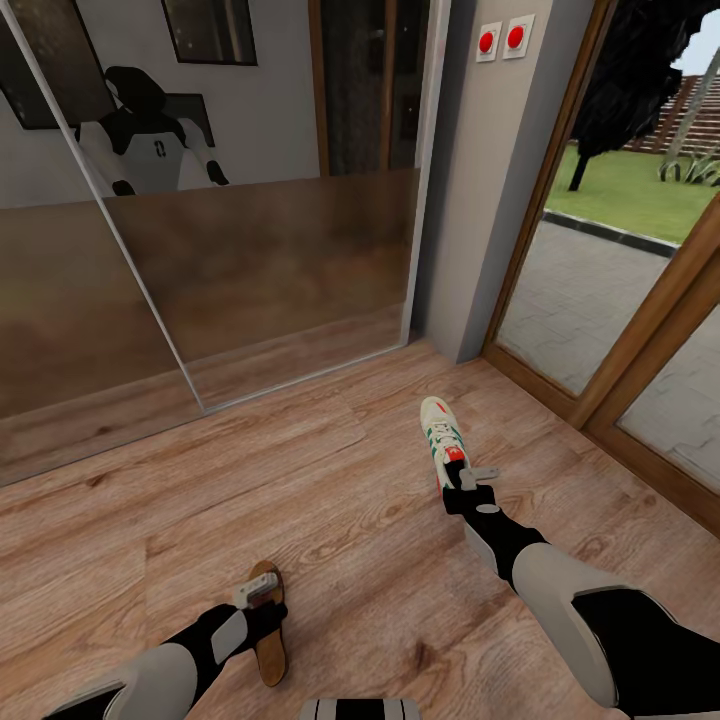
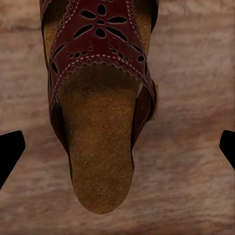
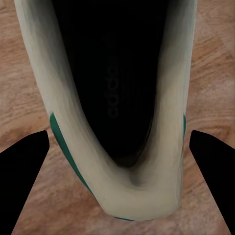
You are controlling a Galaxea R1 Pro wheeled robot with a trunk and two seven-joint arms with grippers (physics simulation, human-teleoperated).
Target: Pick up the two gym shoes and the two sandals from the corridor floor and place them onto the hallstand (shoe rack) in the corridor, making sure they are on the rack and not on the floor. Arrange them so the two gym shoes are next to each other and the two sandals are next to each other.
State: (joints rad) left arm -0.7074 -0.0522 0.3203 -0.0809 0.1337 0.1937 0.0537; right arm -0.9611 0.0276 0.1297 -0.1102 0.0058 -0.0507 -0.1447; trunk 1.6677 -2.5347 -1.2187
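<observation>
Sneaker, light, stiff-heeled: right gripper open astride heel; sandal, flat, slippery: left gripper open astride it.

Wood-plank floor — mirrored sliding wardrobe doors, grey wall, wood-framed glass doors.

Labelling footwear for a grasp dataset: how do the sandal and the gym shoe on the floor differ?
The sandal is flat and brown with a perforated dark red strap; the gym shoe is white with green stripes. The sandal's footbed is open, the gym shoe a closed, deep shell. Both lie on the corridor floor, each between open gripper fingers.
</observation>
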